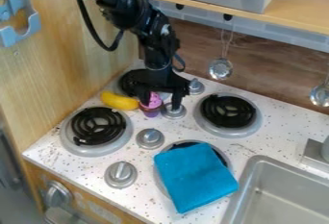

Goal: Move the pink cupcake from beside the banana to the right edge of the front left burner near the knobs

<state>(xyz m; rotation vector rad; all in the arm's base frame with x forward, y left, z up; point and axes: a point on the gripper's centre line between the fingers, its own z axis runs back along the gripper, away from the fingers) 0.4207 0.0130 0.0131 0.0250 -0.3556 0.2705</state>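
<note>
Near speckled white stovetop's (273, 132) rear-left corner, black 2-finger gripper (159, 105) hung spread around pink-and-purple toy cupcake (152, 106), beside yellow toy banana (120, 101), likely for clearance.

You have a bright pic w/ mostly soft, even light on the white counter (270, 139). Small glare spots are on the metal knobs (149, 138) and the hanging ladle (220, 68); the sink (286, 199) gives you a pale sheen w/ soft shade. The black arm (157, 57) is v. dark, so you lose some detail there. Exact light source: you can't tell.
</note>
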